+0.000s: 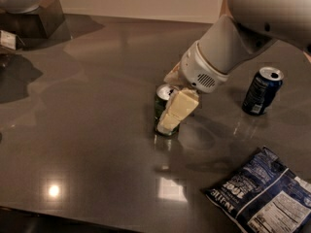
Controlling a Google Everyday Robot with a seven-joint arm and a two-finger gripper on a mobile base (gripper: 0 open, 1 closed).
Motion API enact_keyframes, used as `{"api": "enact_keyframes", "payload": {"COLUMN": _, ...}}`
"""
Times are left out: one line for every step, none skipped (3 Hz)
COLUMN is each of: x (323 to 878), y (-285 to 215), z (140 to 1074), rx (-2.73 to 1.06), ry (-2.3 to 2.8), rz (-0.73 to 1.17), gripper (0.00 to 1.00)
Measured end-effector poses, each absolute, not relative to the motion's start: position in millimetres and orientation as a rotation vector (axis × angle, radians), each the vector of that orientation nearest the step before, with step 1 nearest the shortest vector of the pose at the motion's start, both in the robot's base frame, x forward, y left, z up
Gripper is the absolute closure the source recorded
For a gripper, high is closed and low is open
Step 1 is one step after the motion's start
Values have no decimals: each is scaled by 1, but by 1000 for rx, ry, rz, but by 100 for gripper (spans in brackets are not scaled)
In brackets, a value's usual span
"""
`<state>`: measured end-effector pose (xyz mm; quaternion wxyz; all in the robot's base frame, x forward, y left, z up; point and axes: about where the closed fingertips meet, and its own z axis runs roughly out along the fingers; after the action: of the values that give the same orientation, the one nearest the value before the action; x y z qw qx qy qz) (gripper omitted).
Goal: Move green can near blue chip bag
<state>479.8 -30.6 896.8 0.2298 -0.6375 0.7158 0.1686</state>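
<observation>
One gripper (168, 113) is sitting at the green can (160, 108); can't tell if clamped. Advising centering, then sliding upright toward blue chip bag (262, 198).

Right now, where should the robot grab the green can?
Grip the green can around the middle of its round side, coming down from the upper right of the view. It stands upright, apart from other things, and the gripper is at it on that side.
</observation>
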Motion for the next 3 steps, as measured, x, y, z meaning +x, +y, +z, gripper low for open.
{"api": "enact_keyframes", "payload": {"x": 479, "y": -33, "z": 901, "rx": -1741, "ry": 1962, "rz": 469, "gripper": 41}}
{"api": "enact_keyframes", "payload": {"x": 475, "y": -41, "z": 908, "rx": -1724, "ry": 1957, "rz": 467, "gripper": 64}}
{"api": "enact_keyframes", "payload": {"x": 464, "y": -62, "z": 926, "rx": -1694, "ry": 1960, "rz": 466, "gripper": 87}}
